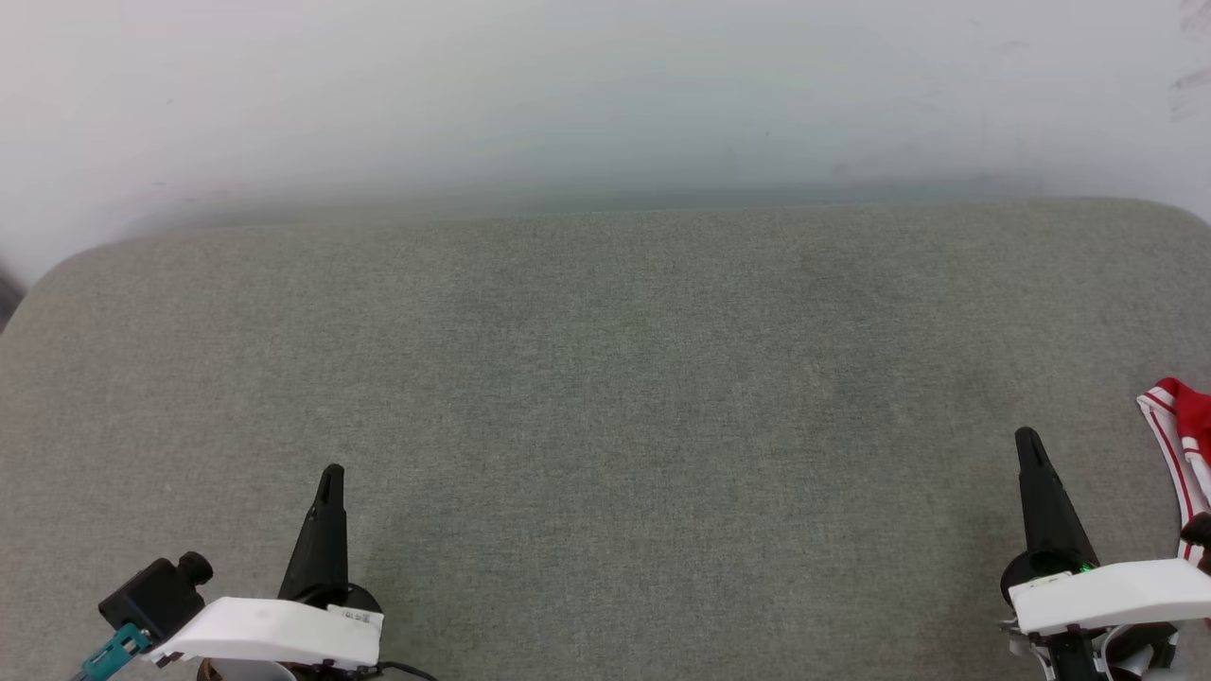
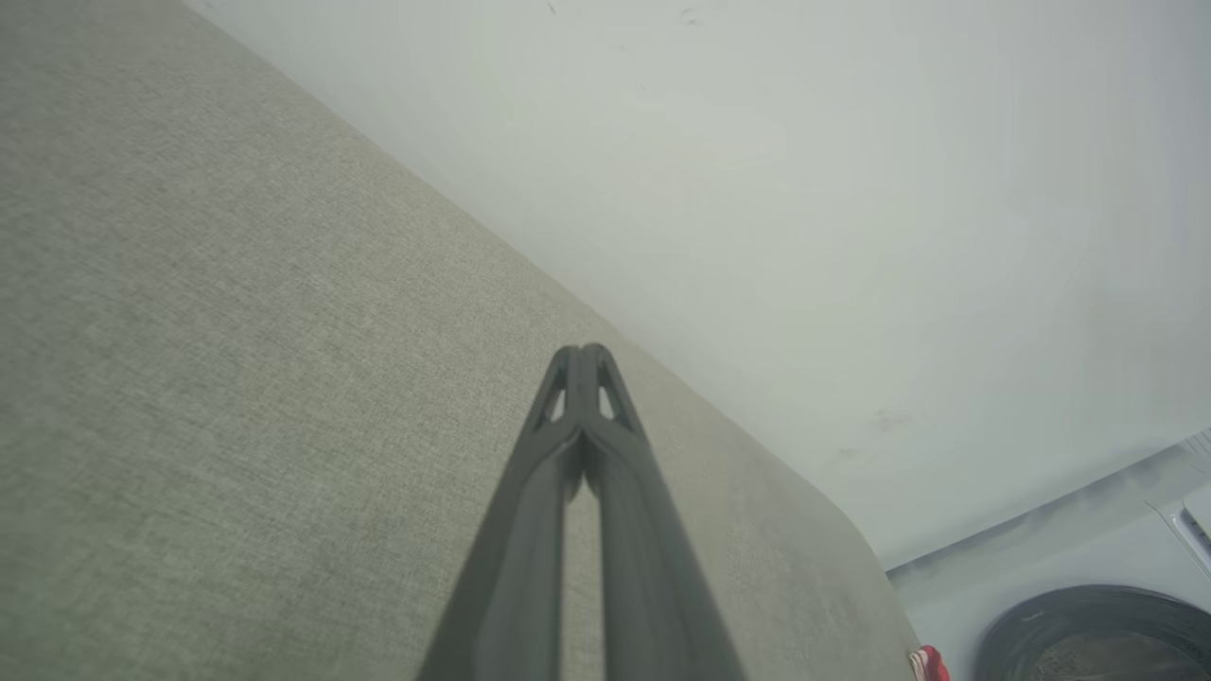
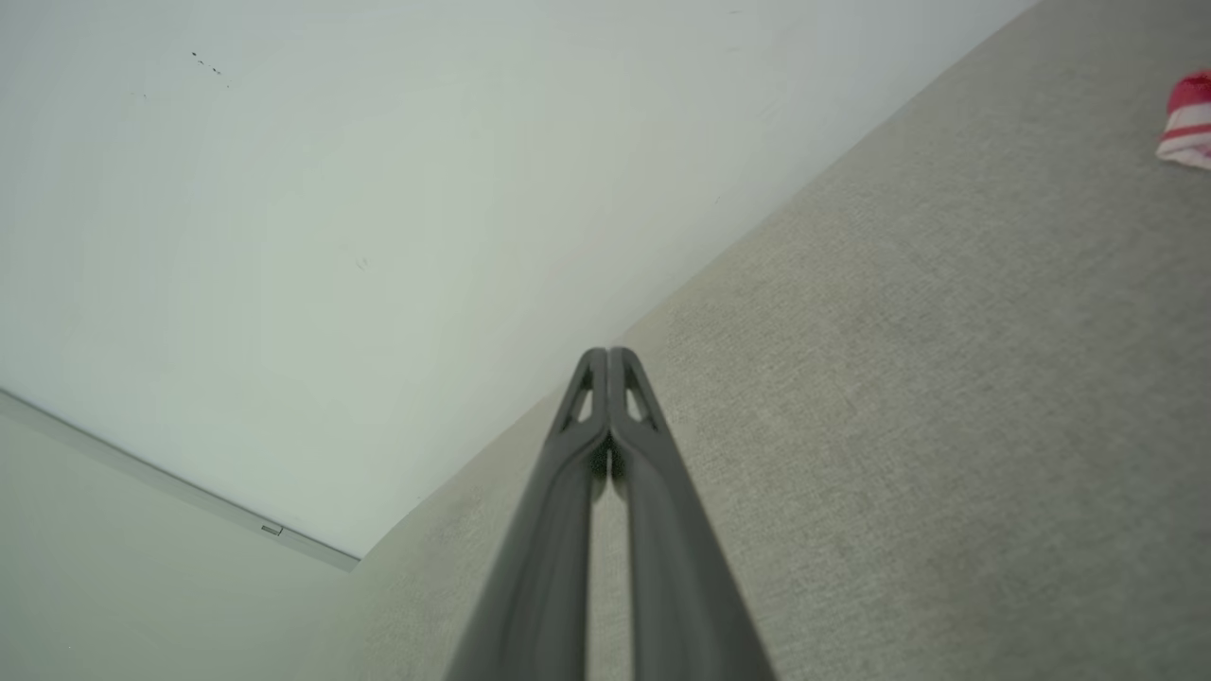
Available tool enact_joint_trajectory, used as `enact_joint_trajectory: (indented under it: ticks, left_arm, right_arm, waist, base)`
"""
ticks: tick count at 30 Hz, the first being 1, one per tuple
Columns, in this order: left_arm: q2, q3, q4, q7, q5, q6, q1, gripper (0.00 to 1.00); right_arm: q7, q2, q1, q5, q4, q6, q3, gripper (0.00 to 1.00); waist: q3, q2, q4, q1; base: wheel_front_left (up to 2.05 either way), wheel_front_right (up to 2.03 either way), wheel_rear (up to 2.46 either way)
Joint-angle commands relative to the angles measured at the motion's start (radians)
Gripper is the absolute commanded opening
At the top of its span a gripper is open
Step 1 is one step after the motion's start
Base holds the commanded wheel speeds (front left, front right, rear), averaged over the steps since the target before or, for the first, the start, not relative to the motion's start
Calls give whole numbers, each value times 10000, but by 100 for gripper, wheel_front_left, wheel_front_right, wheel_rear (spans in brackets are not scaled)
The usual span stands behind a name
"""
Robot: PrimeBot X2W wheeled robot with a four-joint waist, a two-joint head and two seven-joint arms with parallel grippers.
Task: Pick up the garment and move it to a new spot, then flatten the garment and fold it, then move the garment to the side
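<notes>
The garment, red with red-white striped trim, lies at the far right edge of the grey cushioned surface, mostly cut off by the head view's border. A corner of it also peeks in as the garment in the right wrist view and as a small red scrap in the left wrist view. My right gripper sits shut just left of the garment, apart from it, holding nothing. My left gripper is shut and empty at the lower left. The fingertips meet in both wrist views: left gripper, right gripper.
A pale wall rises behind the surface's far edge. The surface has rounded far corners. A dark round appliance door stands beyond its right end. A wide stretch of bare fabric lies between my two grippers.
</notes>
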Motion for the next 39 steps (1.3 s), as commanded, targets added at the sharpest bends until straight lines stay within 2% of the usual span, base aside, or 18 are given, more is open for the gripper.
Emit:
enact_joint_trajectory:
  ticks: [1, 16, 39]
  left_arm:
    - [78, 39, -52, 45, -275, -10, -273, 0]
    - [55, 204, 307, 561, -2291, -14, -503, 0]
    - [-11, 415, 705, 1158, -4414, -19, -782, 0]
  right_arm:
    - [56, -93, -269, 297, -58, -2, -19, 0]
    - [484, -81, -445, 2292, 308, -3, -87, 0]
    - [974, -32, -640, 4412, 705, -3, -196, 0]
  waist:
    - [-7, 0, 2, -1]
    - [-120, 0, 32, -1]
    - [-267, 0, 70, -1]
  base:
    - [0, 0, 0]
    - [0, 0, 0]
    - [0, 0, 0]
